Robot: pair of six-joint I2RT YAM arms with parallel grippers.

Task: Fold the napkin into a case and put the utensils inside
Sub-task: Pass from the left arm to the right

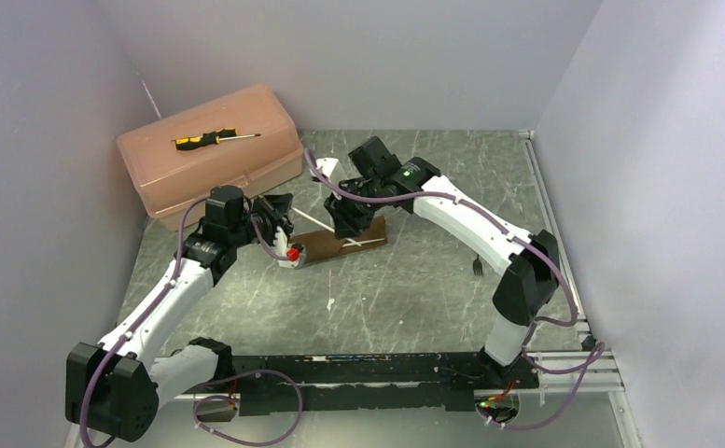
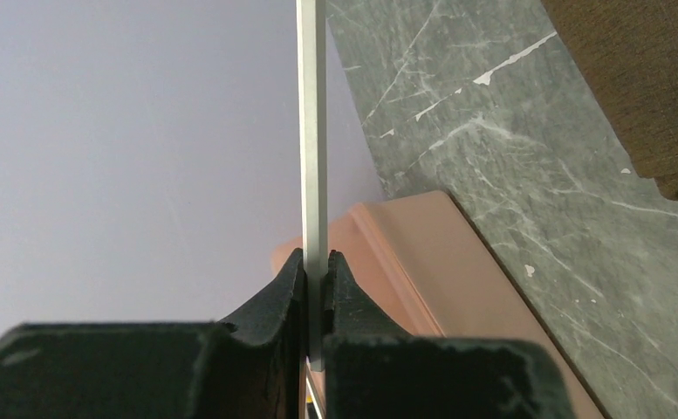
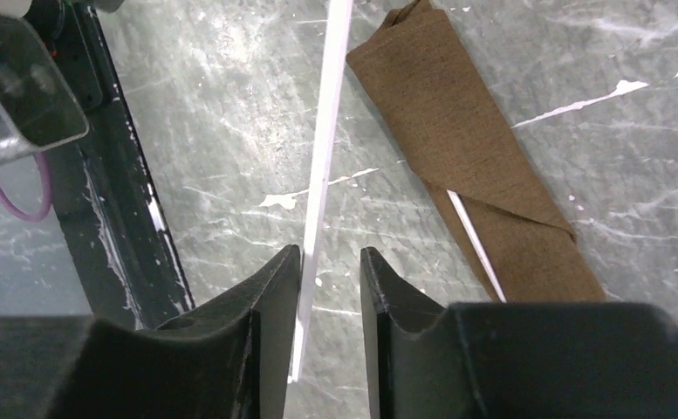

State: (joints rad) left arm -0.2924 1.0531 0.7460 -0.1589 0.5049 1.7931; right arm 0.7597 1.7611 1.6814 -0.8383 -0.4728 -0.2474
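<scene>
**A:** Overhead view — how do the parts lie?

**B:** The case (image 1: 341,245), brown cloth already folded to a narrow oblong, lies flat on the surface (image 1: 414,299) between the two arms, its long axis running left to right with a slight rise to the right; the left gripper (image 1: 282,221) stands just beside its left end, the right gripper (image 1: 351,222) over its upper edge; a thin pale utensil (image 1: 310,218) appears to span from one gripper toward the other. The pink box (image 1: 211,149) with a screwdriver (image 1: 215,139) sits behind; a dark fork-like piece (image 1: 478,266) lies well apart, by the right arm.

**A:** Left wrist view?

**B:** The left gripper (image 2: 316,301) is clenched on the flat silvery utensil (image 2: 311,131), which runs straight out along the finger axis; the case (image 2: 645,78) lies off to the upper right, not in line with the blade.

**A:** Right wrist view?

**B:** The right gripper (image 3: 329,288) is released — its jaws stand apart with the utensil (image 3: 325,148) passing between them, near the left jaw; whether it touches cannot be told. The case (image 3: 483,166) lies just right of the utensil, its long axis slanting away from it; a second pale piece (image 3: 475,246) shows in the diagonal fold. In judgement, the left arm carries the piece, so insertion turns on swinging the utensil's axis onto the case's.
</scene>
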